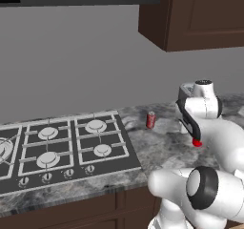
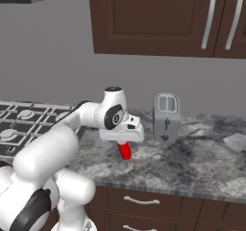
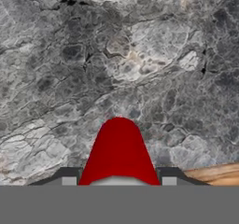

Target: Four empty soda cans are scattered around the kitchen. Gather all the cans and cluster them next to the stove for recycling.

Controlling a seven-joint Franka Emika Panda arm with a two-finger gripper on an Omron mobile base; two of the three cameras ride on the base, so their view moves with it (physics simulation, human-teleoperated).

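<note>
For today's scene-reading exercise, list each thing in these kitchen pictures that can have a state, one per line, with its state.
End effector: shut on a red can, above the counter.
Held can: upright between the fingers, clear of the counter.
Second can: upright on the counter, right of the stove, apart from it.
Stove: burners bare, no flame seen.
Toaster: upright, slots empty.
Cabinets: doors closed.

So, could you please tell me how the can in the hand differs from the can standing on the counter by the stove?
The held can is clamped in the hand and hangs above the counter, while the standing can rests upright on the counter, free of any grip. The held can is partly covered by the hand; the standing can shows whole, silver top included. The standing can sits nearer the stove. Both are small and red.
</note>
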